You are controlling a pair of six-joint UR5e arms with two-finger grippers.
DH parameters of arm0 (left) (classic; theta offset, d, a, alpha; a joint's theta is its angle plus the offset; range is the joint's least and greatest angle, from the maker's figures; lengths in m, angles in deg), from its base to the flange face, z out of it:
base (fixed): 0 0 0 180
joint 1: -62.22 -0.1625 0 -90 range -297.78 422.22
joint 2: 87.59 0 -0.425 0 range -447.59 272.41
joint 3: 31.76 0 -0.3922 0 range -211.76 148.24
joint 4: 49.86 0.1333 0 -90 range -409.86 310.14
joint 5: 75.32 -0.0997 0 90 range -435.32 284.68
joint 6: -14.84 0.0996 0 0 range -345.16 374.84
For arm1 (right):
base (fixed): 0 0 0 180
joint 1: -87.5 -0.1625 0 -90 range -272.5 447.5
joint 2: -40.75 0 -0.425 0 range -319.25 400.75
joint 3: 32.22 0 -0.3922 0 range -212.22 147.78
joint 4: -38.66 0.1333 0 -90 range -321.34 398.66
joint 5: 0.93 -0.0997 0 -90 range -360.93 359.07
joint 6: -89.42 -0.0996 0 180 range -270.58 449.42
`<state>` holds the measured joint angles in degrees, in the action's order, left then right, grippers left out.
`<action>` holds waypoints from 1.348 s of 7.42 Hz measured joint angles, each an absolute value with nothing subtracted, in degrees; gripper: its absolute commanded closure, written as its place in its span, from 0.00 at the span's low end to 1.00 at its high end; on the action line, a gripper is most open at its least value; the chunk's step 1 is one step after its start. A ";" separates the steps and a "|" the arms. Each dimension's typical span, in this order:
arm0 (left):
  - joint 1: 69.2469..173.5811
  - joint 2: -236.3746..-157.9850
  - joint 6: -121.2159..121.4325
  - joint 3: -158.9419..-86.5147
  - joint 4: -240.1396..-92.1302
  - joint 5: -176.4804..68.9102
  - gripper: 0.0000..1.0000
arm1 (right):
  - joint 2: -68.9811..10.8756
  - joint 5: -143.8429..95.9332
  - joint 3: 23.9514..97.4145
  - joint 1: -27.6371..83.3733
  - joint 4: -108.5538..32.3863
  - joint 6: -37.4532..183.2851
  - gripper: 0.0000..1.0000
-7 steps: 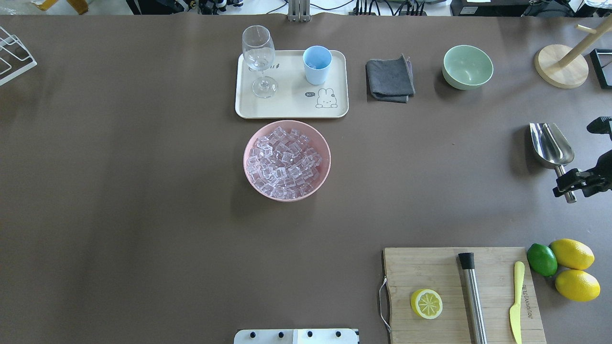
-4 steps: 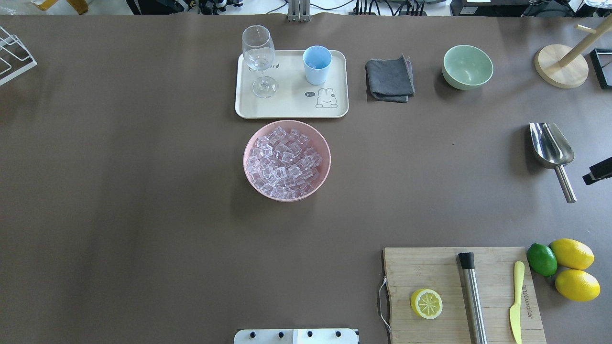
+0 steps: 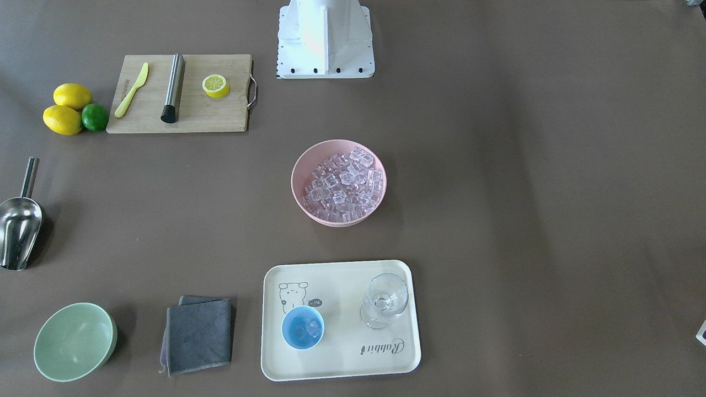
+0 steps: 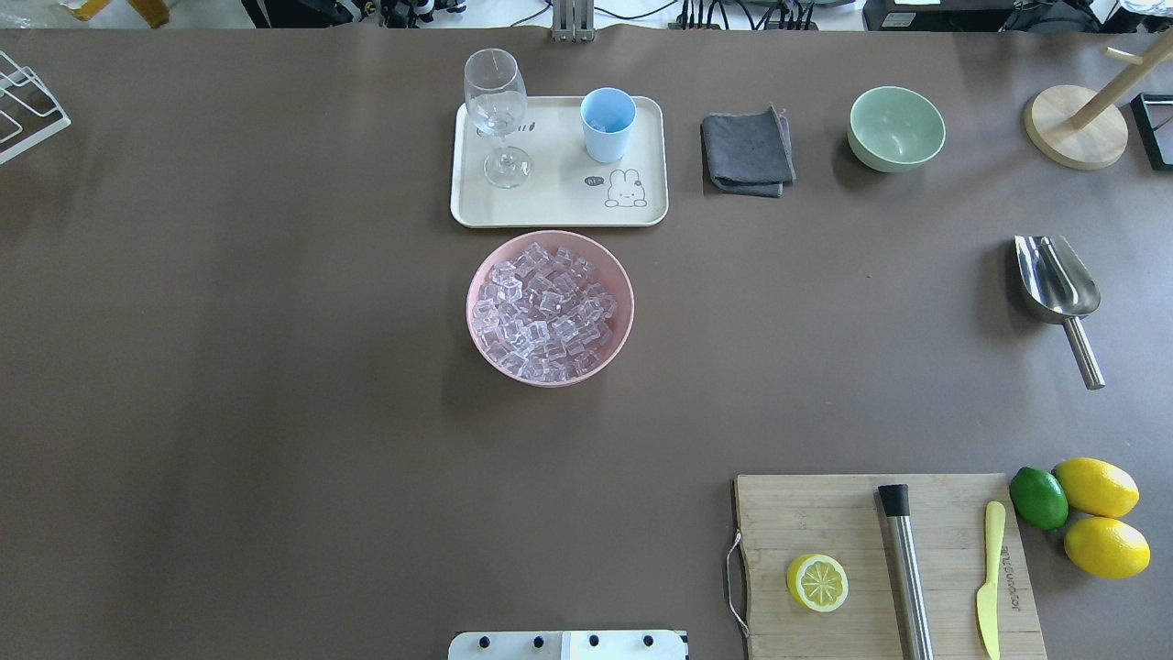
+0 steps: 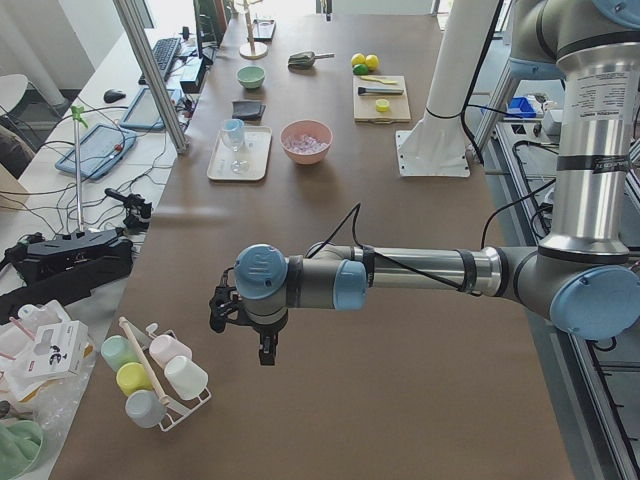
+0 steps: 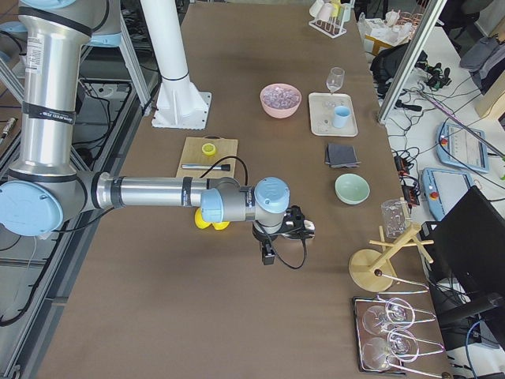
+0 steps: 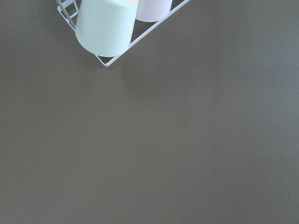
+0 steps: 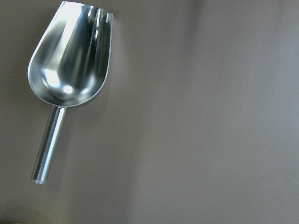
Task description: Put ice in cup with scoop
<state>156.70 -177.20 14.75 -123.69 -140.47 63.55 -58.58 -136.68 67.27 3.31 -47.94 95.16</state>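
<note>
0.9 s ago: right gripper (image 6: 302, 227) logged in overhead view at the right edge, black fingers either side of the handle of the scoop (image 4: 1058, 286), near its free end.

0.5 s ago: drawn back off the handle, only a black tip left showing at the right edge.

Now: gone from overhead view entirely, the handle bare along its whole length. Found only in the exterior left and right views, over the table; whether spread or closed not readable there.
</note>
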 measured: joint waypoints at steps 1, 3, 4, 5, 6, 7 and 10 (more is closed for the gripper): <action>156.65 -177.26 14.75 -123.65 -140.47 63.60 0.01 | -58.70 -135.88 66.74 0.82 -49.75 98.01 0.00; 156.62 -177.37 14.68 -123.56 -140.47 63.60 0.01 | -58.59 -135.06 66.19 -1.77 -51.16 94.68 0.00; 156.62 -177.39 14.65 -123.62 -140.47 63.61 0.01 | -58.40 -134.82 66.10 -2.12 -51.24 93.01 0.00; 156.58 -177.39 14.54 -123.81 -140.44 63.66 0.01 | -58.24 -134.81 66.03 -2.26 -51.14 92.28 0.00; 156.38 -177.46 14.45 -123.76 -140.44 63.66 0.01 | -58.23 -134.76 66.03 -2.29 -51.09 92.00 0.00; 156.25 -177.45 14.38 -123.87 -140.46 63.64 0.01 | -58.24 -134.73 66.04 -2.31 -51.07 91.80 0.00; 156.09 -177.46 14.36 -123.81 -140.47 63.60 0.01 | -58.20 -134.65 66.01 -2.32 -51.02 91.62 0.00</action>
<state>156.09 -177.46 14.36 -123.81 -140.47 63.60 -58.20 -134.65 66.01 -2.32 -51.02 91.62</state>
